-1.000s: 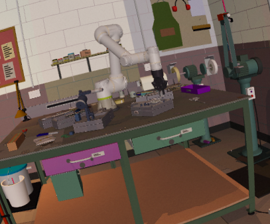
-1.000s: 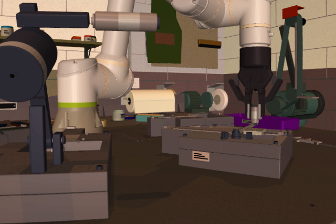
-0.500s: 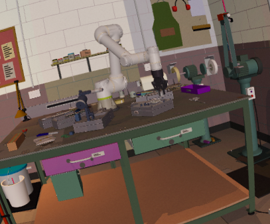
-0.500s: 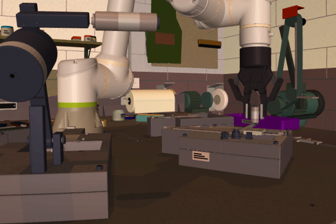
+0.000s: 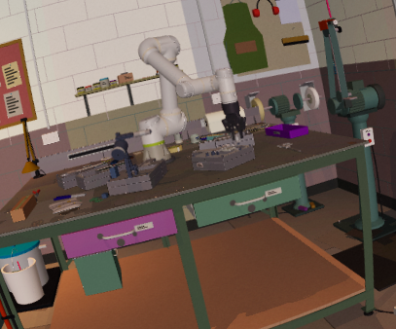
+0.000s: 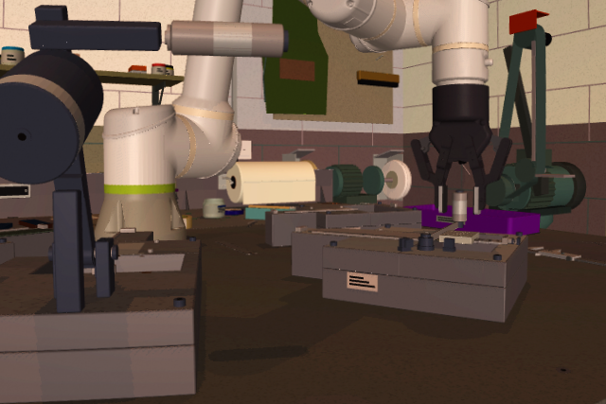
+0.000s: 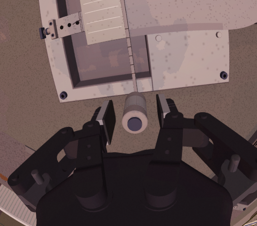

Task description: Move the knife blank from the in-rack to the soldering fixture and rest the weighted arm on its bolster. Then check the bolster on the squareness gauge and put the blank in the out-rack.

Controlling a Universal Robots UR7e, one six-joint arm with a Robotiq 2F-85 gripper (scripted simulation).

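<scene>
A small grey cylinder knob (image 7: 134, 113) (image 6: 459, 205) stands upright between my fingers, above the near edge of a grey block, the squareness gauge (image 6: 423, 265) (image 5: 223, 153) (image 7: 134, 34). The knife blank (image 7: 182, 7) lies flat across the block's top, its blade running right past the block's edge, its ribbed bolster (image 7: 103, 16) over a rectangular recess and its drilled tang (image 7: 64, 26) pointing left. The soldering fixture with its dark weighted arm (image 6: 58, 111) (image 5: 119, 155) sits further left on the bench. My gripper (image 7: 135, 115) (image 6: 458, 204) (image 5: 233, 132) is open around the knob and holds nothing.
A second grey rack block (image 6: 337, 223) stands just behind the gauge, and a purple tray (image 6: 482, 218) (image 5: 286, 130) lies beyond it. The robot base (image 6: 142, 179) rises at the back of the bench. A bench grinder (image 5: 285, 104) and a belt grinder (image 5: 353, 102) stand behind and to the right.
</scene>
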